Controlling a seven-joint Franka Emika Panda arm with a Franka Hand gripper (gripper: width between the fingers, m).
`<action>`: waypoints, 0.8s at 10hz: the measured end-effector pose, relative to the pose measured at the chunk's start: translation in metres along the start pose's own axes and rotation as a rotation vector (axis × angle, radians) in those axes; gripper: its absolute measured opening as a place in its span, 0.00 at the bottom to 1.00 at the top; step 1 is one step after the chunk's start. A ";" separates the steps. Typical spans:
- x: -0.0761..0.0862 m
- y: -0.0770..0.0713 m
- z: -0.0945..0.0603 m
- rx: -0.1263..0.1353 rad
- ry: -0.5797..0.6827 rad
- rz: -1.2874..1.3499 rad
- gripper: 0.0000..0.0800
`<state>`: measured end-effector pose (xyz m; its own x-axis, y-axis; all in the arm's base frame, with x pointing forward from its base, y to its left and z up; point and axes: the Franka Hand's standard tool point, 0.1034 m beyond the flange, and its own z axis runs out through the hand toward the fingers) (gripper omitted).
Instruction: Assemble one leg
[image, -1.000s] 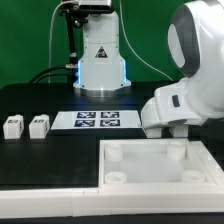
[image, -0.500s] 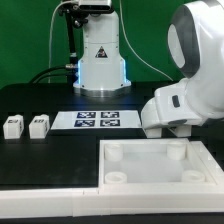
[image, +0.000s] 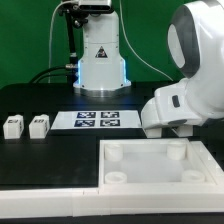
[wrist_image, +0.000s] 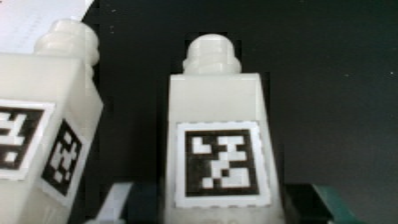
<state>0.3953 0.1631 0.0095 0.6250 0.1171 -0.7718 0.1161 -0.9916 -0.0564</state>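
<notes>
In the wrist view a white leg (wrist_image: 217, 130) with a black-and-white tag stands between my fingers. One finger (wrist_image: 118, 203) is on one side and the other on the opposite side. My gripper (wrist_image: 222, 207) is closed on the leg's lower part, with a dark finger pad against each side. A second leg (wrist_image: 45, 120) stands close beside it. In the exterior view my gripper (image: 166, 130) is low behind the white tray's (image: 115, 178) far edge, at the exterior view's right. Its fingers are hidden there, but the lower parts of these two legs show beneath the hand. Two more legs (image: 13, 127) (image: 39, 125) stand at the exterior view's left.
The marker board (image: 98, 120) lies on the black table between the left legs and my gripper. The arm's white base (image: 98, 60) stands behind it. The tray fills the front right of the table.
</notes>
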 end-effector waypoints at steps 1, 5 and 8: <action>0.000 0.000 0.000 0.000 0.000 0.000 0.36; -0.013 0.017 -0.050 0.009 0.042 -0.074 0.36; -0.028 0.040 -0.112 0.027 0.185 -0.078 0.36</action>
<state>0.4690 0.1266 0.0994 0.7463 0.1996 -0.6350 0.1506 -0.9799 -0.1310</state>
